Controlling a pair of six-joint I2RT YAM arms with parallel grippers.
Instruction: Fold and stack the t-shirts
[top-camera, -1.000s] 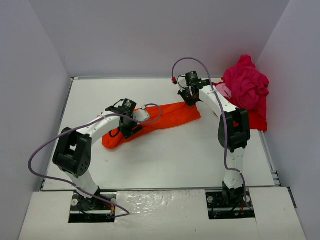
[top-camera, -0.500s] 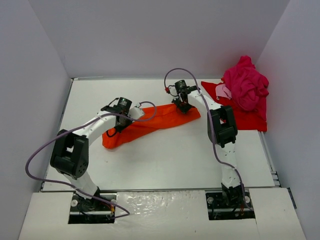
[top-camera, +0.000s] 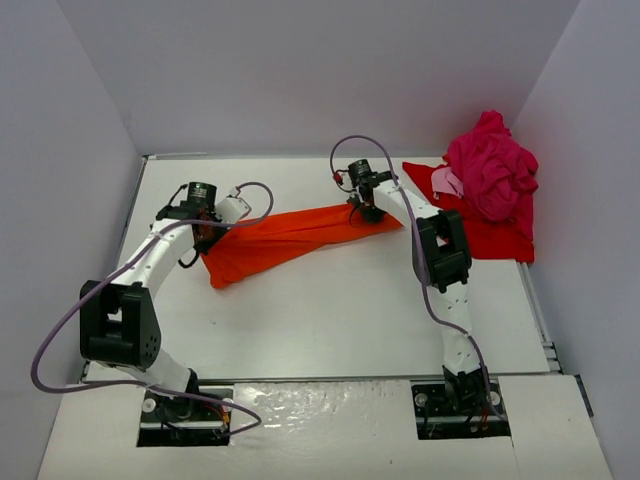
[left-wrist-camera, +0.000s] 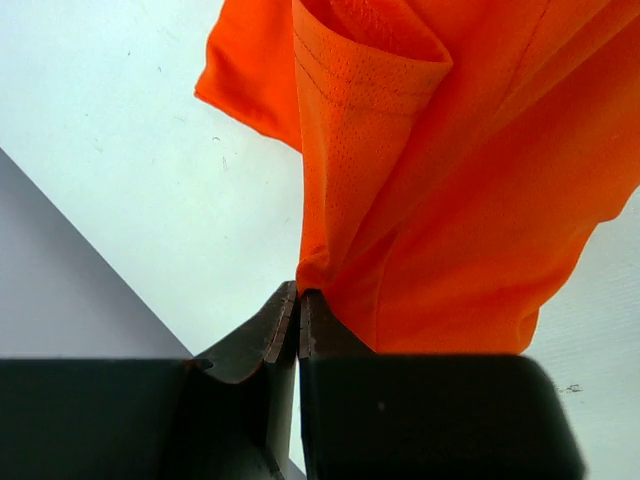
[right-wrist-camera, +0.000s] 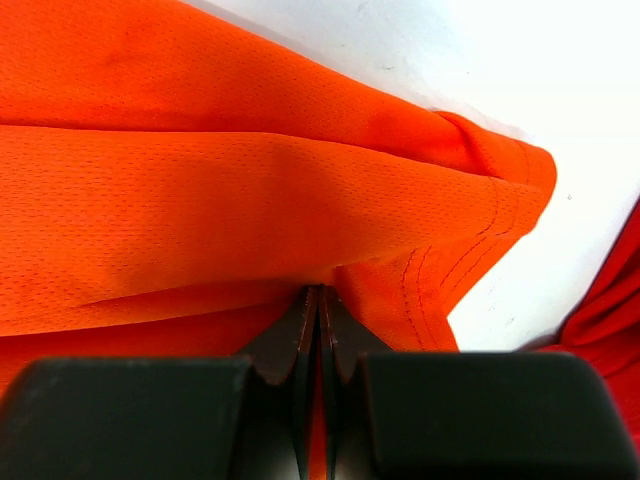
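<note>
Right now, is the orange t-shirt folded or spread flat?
Neither: the orange t-shirt is bunched into a long band, stretched between both arms' jaws, clamped shut on its ends.

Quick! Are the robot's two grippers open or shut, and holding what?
The left gripper is closed, pinching one end of the bright orange mesh t-shirt.
The right gripper is closed on that t-shirt's other end.

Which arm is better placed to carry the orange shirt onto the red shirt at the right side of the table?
Probably the right arm. The right gripper, shut on the orange shirt, is close beside the red shirt; the left gripper holds the far end.
</note>
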